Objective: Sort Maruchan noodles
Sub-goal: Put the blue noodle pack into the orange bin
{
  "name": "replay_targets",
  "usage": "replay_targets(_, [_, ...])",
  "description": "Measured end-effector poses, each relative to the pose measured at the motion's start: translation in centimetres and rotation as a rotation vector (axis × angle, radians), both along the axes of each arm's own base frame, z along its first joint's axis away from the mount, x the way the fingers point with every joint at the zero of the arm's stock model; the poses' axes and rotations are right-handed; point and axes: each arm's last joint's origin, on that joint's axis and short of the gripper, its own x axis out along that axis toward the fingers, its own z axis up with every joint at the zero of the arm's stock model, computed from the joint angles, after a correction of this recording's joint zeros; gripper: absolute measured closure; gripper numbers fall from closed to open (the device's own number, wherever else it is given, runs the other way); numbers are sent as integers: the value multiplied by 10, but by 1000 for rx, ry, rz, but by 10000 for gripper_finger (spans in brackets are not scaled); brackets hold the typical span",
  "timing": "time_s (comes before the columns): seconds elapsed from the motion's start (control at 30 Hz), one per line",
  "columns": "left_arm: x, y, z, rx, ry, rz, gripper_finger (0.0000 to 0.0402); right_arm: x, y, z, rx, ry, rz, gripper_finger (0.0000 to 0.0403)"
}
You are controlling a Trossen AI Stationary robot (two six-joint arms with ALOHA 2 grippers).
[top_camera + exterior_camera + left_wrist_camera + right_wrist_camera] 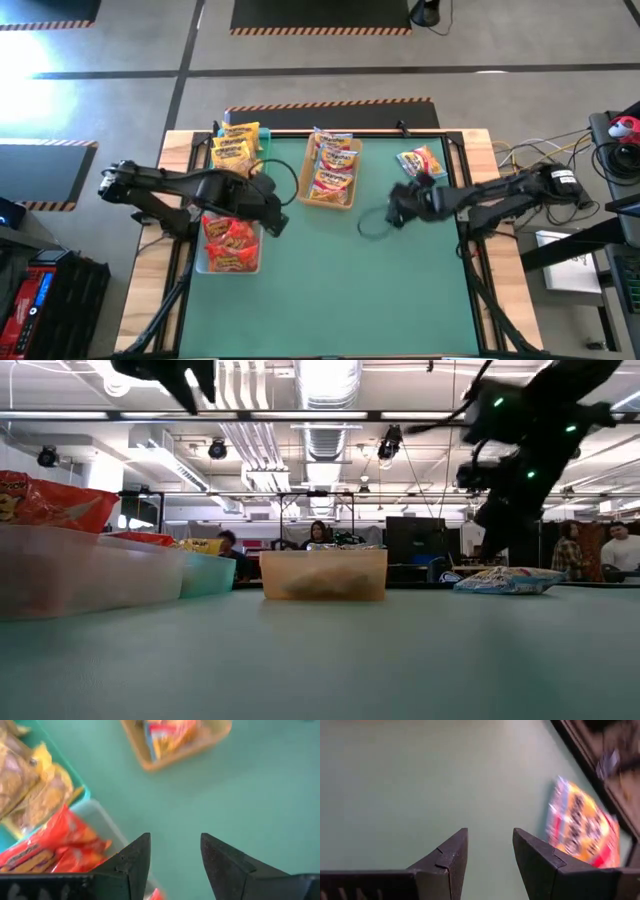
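Left gripper (172,857) parted and empty, dark fingers (132,862) hovering over the green table mat (340,270), right at the corner of the clear plastic tray (204,262). Beside one finger, inside that tray, red crinkly Maruchan noodle packets (231,243) piled together. Just beyond them, yellow crinkly noodle packets (234,148) stacked in the teal rectangular tray (75,776). Farther ahead of the fingertips, across bare mat, the tan rectangular tray (331,172) with orange-and-red noodle packets (334,160) inside.

Right gripper (490,851) likewise spread apart, nothing between its fingers (535,857), poised above the mat. Ahead and off to one side of the fingertips, a single loose orange-and-red packet with blue edging (580,822), flat on the mat near the table's dark edge rail (462,165), apart from every tray.

From table level: clear tray nearest, teal tray behind it, tan tray off to the right, loose packet (508,579) lying alone under the raised right arm.
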Motion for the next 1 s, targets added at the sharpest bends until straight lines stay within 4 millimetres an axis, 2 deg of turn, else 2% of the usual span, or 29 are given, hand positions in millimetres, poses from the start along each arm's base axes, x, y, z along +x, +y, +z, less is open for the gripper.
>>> replay_targets(0.17, [11, -1, 9, 35, -151, 34, 251, -12, -52, -1, 152, 29, -172, 255])
replay_targets(0.3, [21, -2, 9, 58, -244, 14, 257, -15, -81, 11, 234, -37, -238, 255])
replay_targets(0.5, [29, -2, 3, 99, -269, 28, 263, -16, -113, 40, 106, 3, -193, 255])
replay_targets(0.8, [43, -3, -13, 145, -187, -26, 263, -45, -141, 62, 134, 216, -184, 256])
replay_targets(1.0, [46, 7, -16, 212, -146, -49, 263, -58, -147, 50, 249, 211, -266, 256])
